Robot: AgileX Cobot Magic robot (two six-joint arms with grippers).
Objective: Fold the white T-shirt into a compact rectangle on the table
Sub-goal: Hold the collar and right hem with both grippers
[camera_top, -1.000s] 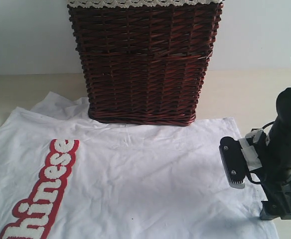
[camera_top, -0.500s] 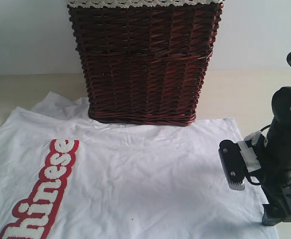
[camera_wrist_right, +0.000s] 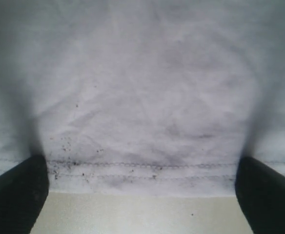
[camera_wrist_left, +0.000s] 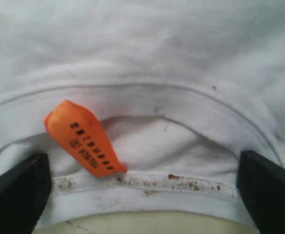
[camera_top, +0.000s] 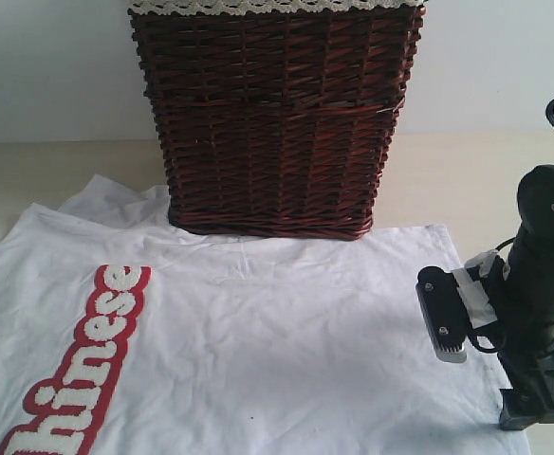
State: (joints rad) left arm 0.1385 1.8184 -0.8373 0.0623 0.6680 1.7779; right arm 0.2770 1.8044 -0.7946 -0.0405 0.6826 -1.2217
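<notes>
- While the white T-shirt (camera_top: 258,360) lay on the table (camera_top: 467,180), the left gripper (camera_wrist_left: 142,192) held its fingers spread astride the collar (camera_wrist_left: 147,97).
- At the hem (camera_wrist_right: 147,168), the right gripper (camera_wrist_right: 142,195) gaped wide too.

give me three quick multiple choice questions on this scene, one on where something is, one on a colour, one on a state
1. Where does the wicker basket stand?
A) at the far edge of the white T-shirt
B) on the red lettering
C) in a claw

2. What colour is the tag at the neck?
A) green
B) orange
C) blue

3. How is the right claw?
A) shut on cloth
B) holding the basket
C) open over the shirt's hem

Answers:
1 A, the exterior view shows it at the back, behind the shirt.
2 B, the left wrist view shows it orange.
3 C, its fingers stand wide apart in the right wrist view.
</notes>
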